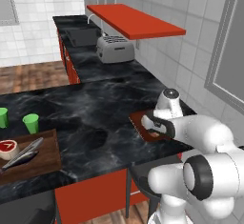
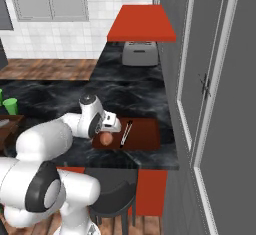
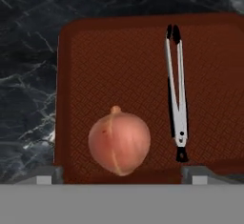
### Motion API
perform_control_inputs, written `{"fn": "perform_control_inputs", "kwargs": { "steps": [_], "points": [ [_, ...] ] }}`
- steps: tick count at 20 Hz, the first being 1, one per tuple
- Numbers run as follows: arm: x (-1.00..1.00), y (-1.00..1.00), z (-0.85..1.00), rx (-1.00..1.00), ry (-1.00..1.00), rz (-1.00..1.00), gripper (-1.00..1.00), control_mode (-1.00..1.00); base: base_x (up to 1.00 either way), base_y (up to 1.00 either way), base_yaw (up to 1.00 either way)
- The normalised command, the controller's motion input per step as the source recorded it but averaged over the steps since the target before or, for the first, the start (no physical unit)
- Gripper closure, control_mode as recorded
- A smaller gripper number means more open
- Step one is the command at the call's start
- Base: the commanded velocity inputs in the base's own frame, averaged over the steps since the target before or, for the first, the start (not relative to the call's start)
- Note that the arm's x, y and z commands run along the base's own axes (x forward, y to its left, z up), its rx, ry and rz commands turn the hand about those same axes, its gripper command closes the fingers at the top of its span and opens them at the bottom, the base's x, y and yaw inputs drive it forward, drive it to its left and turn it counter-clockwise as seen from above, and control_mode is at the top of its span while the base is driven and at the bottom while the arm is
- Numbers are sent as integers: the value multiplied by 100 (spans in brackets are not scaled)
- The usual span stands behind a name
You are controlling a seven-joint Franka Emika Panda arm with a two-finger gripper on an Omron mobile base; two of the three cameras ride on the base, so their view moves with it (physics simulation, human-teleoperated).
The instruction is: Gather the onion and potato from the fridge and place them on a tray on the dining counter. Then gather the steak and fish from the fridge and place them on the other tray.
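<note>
resting on the dining counter (image 1: 86, 108) is the tray (image 3: 119, 66), and on it the onion (image 3: 119, 143) lies beside a pair of tongs (image 3: 177, 94). the gripper (image 2: 111, 124) is held just above the onion with jaws spread wide, nothing grasped. the onion's placing is judged done; a return to the fridge for the potato is called for next.

Evenly lit, flat rendered look, no glare. Soft dark shadow patch on dining counter (image 1: 97, 138) by arm. Low-res, slightly blurry edges; onion (image 3: 119, 142) sharp enough, faint shadow underneath.
</note>
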Motion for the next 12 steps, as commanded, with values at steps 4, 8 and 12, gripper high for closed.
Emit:
{"fn": "perform_control_inputs", "kwargs": {
  "steps": [4,8,12],
  "points": [
    [-26,0,100,2,-8,2,-100,-100,0,0,0],
    [-53,0,99,6,-2,4,-100,-100,0,0,0],
    [-75,0,99,6,-1,4,-100,-100,0,0,0]
  ]
}}
